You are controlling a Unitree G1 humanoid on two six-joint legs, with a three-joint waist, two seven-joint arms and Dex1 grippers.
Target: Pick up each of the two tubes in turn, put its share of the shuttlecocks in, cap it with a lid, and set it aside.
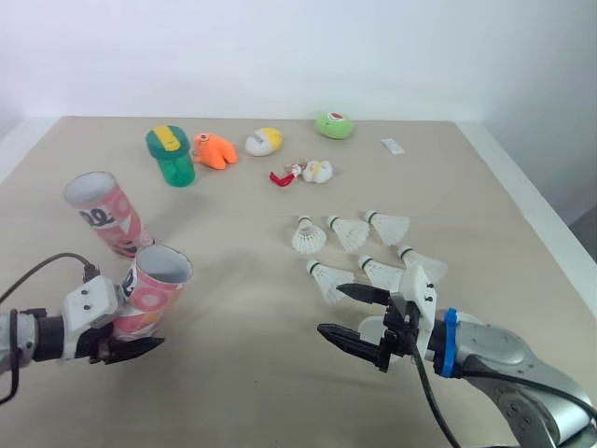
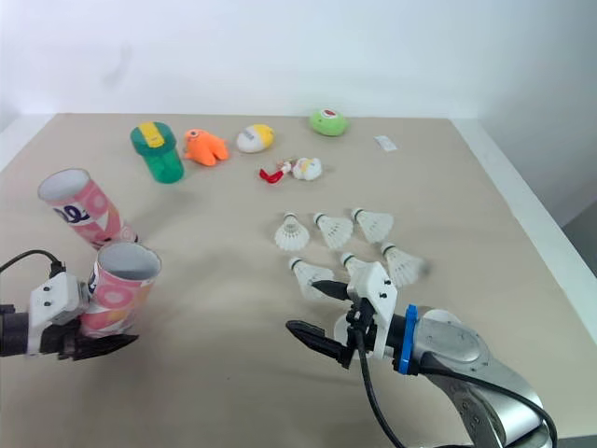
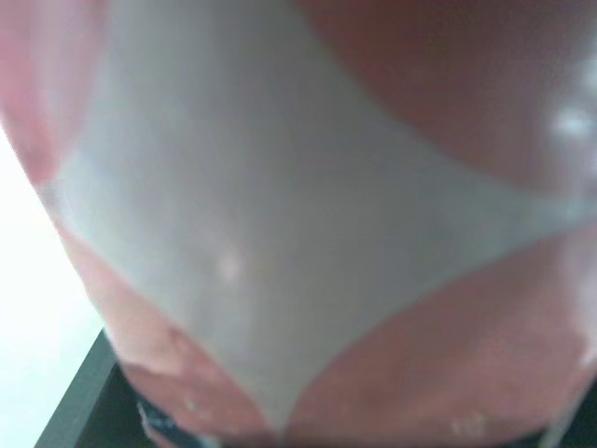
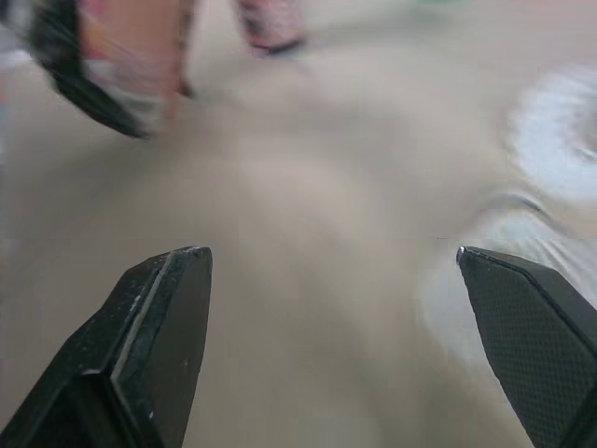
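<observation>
While the left gripper (image 1: 122,343) is closed on the lower part of a pink tube (image 1: 153,290), the right gripper (image 1: 331,310) hangs with its jaws wide apart and holds nothing. The held tube is at the near left of the beige table (image 1: 252,373), tilted, with its open mouth turned up and away from the robot. In the left wrist view its pink and white wall is very close to the camera. The second pink tube (image 1: 104,212) is just behind it, standing upright, with its open mouth up. Whether the two tubes touch, I cannot tell.

Six white shuttlecocks are on the right half of the table, in two rows of three. The far row is one (image 1: 308,235), two (image 1: 348,231) and three (image 1: 387,226). The near row is four (image 1: 328,278), five (image 1: 381,273) and six (image 1: 422,264). The right gripper is just beside the near row, with its fingers pointing to the left, toward the tubes. A white object (image 1: 371,329) lies under this gripper, partly hidden, and I cannot say what it is.

At the far side of the table are a green cup with a green lid that has a yellow strip across it, an orange toy (image 1: 215,149), a white and yellow toy (image 1: 264,141), a green round toy (image 1: 334,124), a small red and white toy (image 1: 303,173) and a small white tag (image 1: 393,146).
</observation>
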